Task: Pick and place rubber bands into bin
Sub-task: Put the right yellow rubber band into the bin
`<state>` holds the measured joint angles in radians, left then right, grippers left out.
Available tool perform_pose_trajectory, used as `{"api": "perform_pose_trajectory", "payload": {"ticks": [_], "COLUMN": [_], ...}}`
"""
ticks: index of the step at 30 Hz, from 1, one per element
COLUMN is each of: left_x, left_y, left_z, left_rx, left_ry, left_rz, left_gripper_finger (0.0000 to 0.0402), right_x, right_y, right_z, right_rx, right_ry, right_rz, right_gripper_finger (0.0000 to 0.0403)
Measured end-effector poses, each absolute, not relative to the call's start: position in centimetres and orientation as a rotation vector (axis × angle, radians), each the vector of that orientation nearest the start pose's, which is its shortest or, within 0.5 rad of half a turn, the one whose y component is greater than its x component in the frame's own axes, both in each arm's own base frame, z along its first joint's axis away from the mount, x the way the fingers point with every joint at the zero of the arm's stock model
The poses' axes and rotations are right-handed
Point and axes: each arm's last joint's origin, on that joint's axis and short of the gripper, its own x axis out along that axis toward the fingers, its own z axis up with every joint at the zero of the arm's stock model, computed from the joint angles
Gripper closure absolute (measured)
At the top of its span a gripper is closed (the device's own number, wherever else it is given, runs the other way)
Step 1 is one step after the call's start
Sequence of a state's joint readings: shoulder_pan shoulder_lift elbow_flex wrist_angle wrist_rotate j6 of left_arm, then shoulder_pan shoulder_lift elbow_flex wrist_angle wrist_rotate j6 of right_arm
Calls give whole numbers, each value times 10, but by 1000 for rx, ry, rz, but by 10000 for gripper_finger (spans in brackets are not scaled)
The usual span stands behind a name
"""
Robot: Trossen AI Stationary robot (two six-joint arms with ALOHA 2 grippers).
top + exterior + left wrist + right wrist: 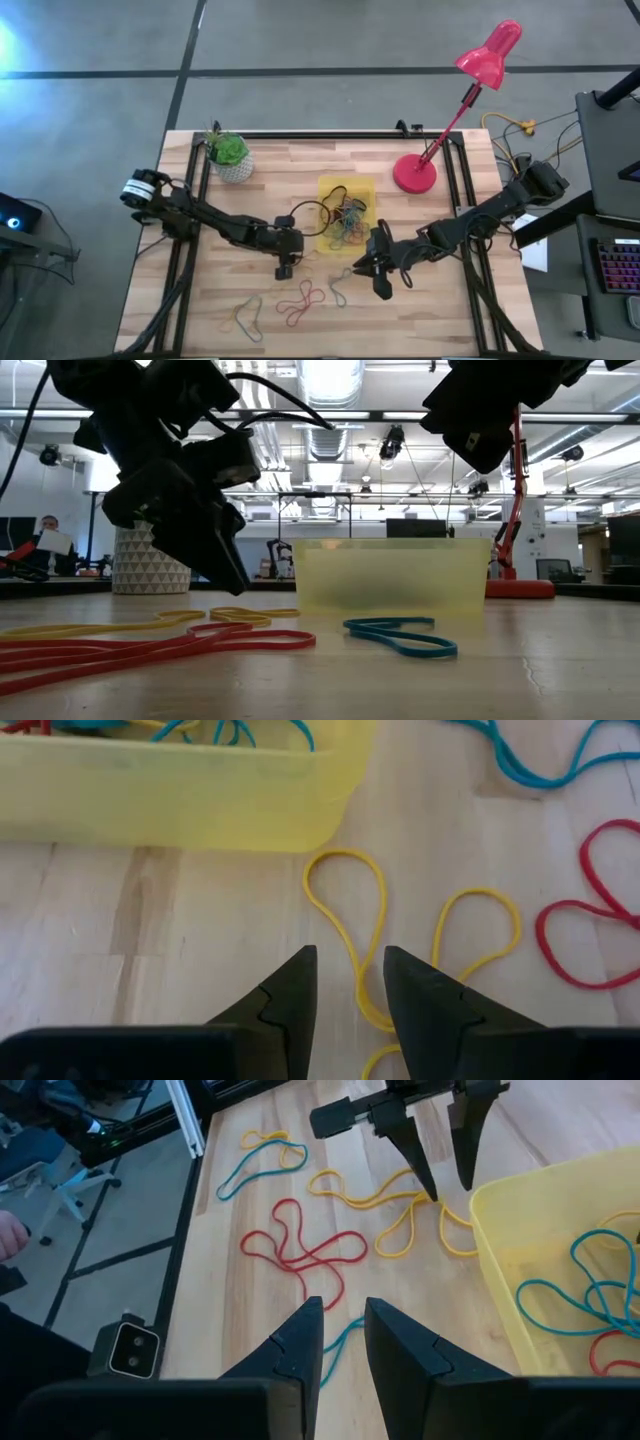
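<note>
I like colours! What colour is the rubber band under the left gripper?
Yellow rubber band, clearest in the left wrist view.

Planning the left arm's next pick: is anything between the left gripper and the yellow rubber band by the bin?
Nothing visible. The left gripper hangs open right over the yellow rubber band, on bare wood beside the bin. The right gripper is nearly closed, above the blue band, off that path.

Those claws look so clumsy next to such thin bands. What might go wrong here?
The left gripper straddles a yellow band lying flat on the wood, so its tips may slip over it. That band sits close to the bin, which might get nudged. Nearby, red bands overlap, so one may drag another.
</note>
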<state>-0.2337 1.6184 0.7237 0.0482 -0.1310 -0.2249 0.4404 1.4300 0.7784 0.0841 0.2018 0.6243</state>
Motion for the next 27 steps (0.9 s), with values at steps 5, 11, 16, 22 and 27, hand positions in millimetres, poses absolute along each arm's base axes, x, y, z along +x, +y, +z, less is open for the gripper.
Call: {"api": "perform_pose_trajectory", "payload": {"ticks": [5, 11, 16, 22, 27], "left_x": [291, 303, 302, 297, 296], "left_y": [-66, -71, -71, -69, -69], "left_z": [130, 121, 119, 119, 116], "left_rx": [-62, -93, -100, -136, -147], "left_ry": [852, 860, 878, 935, 959], "left_rz": [-9, -36, -34, -5, -21], "left_gripper_finger": [299, 299, 299, 314, 367], "right_x": [269, 269, 269, 268, 268], "right_y": [120, 121, 121, 121, 121], "right_z": [212, 212, 211, 210, 210], "right_rx": [426, 443, 450, 447, 444], "right_ry": [588, 593, 601, 610, 611], "right_rz": [52, 46, 42, 40, 42], "right_gripper_finger": [335, 335, 335, 335, 335]}}
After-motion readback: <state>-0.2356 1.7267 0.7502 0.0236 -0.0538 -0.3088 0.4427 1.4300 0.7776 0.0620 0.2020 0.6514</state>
